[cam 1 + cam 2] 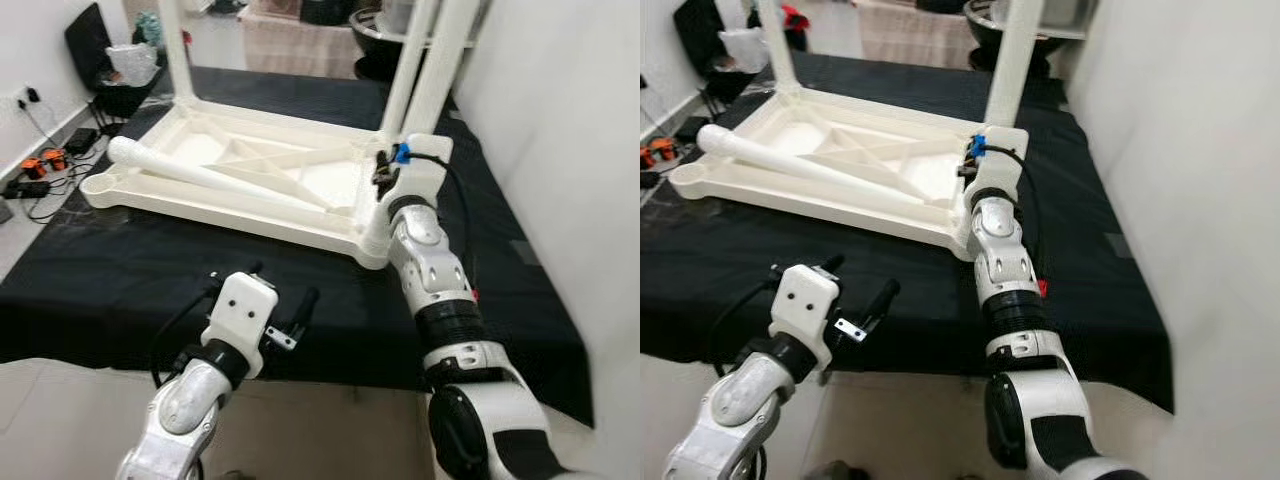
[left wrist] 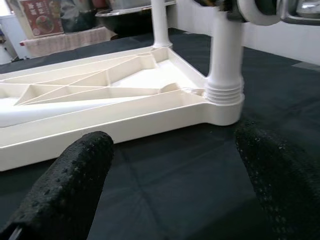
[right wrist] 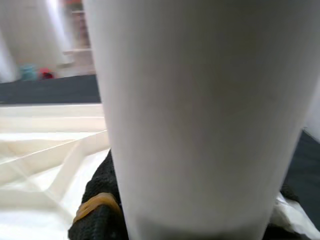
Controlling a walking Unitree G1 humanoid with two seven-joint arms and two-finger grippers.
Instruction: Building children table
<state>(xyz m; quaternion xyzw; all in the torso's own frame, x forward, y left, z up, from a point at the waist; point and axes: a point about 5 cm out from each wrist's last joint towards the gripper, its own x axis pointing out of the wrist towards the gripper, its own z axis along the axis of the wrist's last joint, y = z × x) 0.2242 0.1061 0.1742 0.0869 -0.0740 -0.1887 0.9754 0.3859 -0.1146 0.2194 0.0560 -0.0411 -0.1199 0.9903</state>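
Left wrist view: left gripper (image 2: 170, 175) jaws spread near tabletop (image 2: 125, 107) edge.

Both head views look down at the upturned table (image 1: 240, 175); the right wrist view sits close against its leg (image 3: 200, 115)

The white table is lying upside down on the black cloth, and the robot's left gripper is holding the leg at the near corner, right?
Not quite. It's the right gripper that is at the near-corner leg; the left eye view shows it. The left gripper hovers open over the black cloth, holding nothing. The white table does lie upside down.
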